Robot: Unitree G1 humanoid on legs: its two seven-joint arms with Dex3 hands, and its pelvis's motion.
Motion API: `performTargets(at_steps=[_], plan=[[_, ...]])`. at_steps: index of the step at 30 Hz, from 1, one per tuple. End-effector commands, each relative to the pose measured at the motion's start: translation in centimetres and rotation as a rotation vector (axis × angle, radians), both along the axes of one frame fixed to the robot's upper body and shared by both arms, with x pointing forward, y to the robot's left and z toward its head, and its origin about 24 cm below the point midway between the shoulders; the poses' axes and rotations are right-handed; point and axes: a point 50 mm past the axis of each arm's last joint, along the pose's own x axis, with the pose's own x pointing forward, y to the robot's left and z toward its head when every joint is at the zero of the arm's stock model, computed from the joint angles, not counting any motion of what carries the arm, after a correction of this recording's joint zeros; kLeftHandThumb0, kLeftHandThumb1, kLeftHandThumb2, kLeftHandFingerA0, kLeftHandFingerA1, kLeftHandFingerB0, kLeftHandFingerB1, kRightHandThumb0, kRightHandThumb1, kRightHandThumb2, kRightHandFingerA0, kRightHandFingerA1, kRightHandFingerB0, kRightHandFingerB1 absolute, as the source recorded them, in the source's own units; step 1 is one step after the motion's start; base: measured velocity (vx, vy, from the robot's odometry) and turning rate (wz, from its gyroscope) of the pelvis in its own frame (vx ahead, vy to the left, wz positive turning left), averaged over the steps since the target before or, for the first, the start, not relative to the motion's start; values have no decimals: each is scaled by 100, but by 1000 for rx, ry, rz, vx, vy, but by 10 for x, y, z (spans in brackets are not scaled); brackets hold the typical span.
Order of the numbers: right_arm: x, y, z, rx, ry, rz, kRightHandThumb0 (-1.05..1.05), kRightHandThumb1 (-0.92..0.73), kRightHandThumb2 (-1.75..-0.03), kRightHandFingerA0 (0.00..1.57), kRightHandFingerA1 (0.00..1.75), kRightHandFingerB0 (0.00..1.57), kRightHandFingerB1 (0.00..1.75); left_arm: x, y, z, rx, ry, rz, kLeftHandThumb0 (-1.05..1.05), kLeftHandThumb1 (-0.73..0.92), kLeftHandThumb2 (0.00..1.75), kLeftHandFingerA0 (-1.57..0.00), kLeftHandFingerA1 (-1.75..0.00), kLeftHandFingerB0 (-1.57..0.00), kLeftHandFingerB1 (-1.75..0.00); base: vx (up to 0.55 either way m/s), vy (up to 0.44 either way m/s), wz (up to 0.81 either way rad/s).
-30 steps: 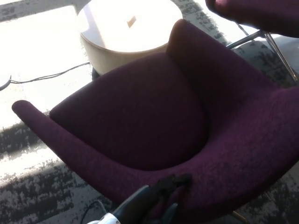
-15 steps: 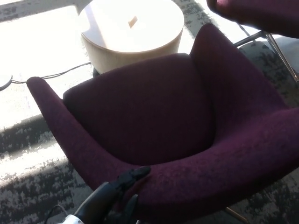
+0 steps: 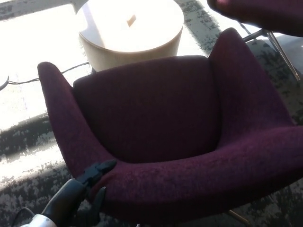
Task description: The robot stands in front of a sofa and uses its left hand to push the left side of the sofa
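Observation:
A dark purple sofa chair (image 3: pixel 151 109) fills the head view, seen from above and behind, with its seat facing away from me. My left hand (image 3: pixel 93 182) comes in from the lower left. It is open, with black fingers (image 3: pixel 98 169) spread and pressed against the outside of the rear left corner, where the left armrest (image 3: pixel 59 113) meets the backrest. It holds nothing. The right hand does not show.
A round pale wooden table (image 3: pixel 132 28) stands just beyond the sofa's front. A thin cable (image 3: pixel 28 79) runs over the sunlit floor at the left. Another purple seat (image 3: pixel 265 12) on metal legs (image 3: pixel 281 49) stands at the top right. Patterned grey carpet (image 3: pixel 28 156) lies around.
The sofa has turned clockwise in the picture: its left armrest swung away from me toward the table. My left hand slid leftward along the back edge, staying against the fabric.

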Motion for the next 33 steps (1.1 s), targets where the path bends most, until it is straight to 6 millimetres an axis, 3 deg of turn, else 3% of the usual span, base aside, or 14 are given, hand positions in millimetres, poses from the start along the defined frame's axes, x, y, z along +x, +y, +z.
performTargets(at_steps=[1, 6, 7, 9, 13, 14, 15, 16, 19, 20, 28, 30, 31, 33], plan=[[-1, -3, 1, -3, -1, -8, -63, -65, -102, 39, 57, 23, 47, -14, 26, -11, 7, 89, 24, -93, 83, 123, -7, -31, -6, -15, 0, 0, 0], [-1, -4, 0, 4, 7, -15, -62, -65, -101, 39, 56, 24, 47, -15, 32, -12, 7, 96, 36, -92, 84, 123, -7, -30, -6, -15, 0, 0, 0], [-3, -4, 0, -6, 8, -1, -64, -66, -102, 38, 56, 23, 47, -18, 46, -13, 18, 114, 77, -91, 83, 122, -8, -31, -7, -17, 0, 0, 0], [-4, -4, -1, -10, 15, 4, -64, -65, -102, 38, 56, 22, 46, -20, 54, -14, 14, 111, 99, -91, 83, 122, -7, -32, -7, -16, 0, 0, 0], [-4, -4, -1, -12, 15, 5, -63, -65, -101, 38, 56, 22, 46, -20, 56, -14, 7, 106, 101, -91, 83, 121, -7, -32, -7, -17, 0, 0, 0], [-6, -4, -2, -14, 21, 0, -66, -66, -102, 37, 55, 23, 46, -24, 63, -17, 8, 126, 129, -79, 74, 118, -1, -36, 0, -24, 0, 0, 0], [-6, -3, -2, -13, 20, -3, -65, -66, -101, 37, 55, 23, 46, -25, 64, -18, 7, 129, 131, -90, 82, 121, -8, -33, -7, -17, 0, 0, 0], [-5, -4, -2, -27, 24, 5, -64, -66, -102, 38, 55, 22, 46, -25, 66, -18, 11, 127, 135, -79, 75, 119, -1, -37, 0, -24, 0, 0, 0], [-5, -4, -2, -30, 24, 6, -64, -66, -102, 38, 55, 22, 46, -25, 66, -18, 10, 125, 135, -79, 75, 119, -1, -37, 0, -24, 0, 0, 0], [-6, -4, -2, -25, 25, 4, -64, -65, -102, 38, 55, 22, 46, -26, 68, -19, 1, 126, 144, -90, 81, 120, -8, -32, -7, -19, 0, 0, 0], [-5, -2, -3, -2, 30, -7, -62, -64, -101, 38, 56, 23, 47, -30, 78, -21, 9, 125, 171, -90, 83, 121, -7, -31, -7, -20, 0, 0, 0], [-8, -2, -3, -5, 30, -4, -63, -64, -101, 38, 56, 23, 46, -35, 81, -23, 25, 134, 178, -77, 77, 121, 0, -34, 0, -27, 0, 0, 0], [-8, -1, -3, -3, 30, -3, -64, -65, -101, 38, 56, 23, 46, -37, 83, -24, 34, 137, 175, -88, 83, 122, -7, -31, -7, -21, 0, 0, 0], [-10, -1, -3, -14, 31, 12, -64, -66, -102, 37, 55, 22, 46, -41, 84, -27, 17, 148, 190, -83, 78, 118, -6, -36, -5, -26, 0, 0, 0]])
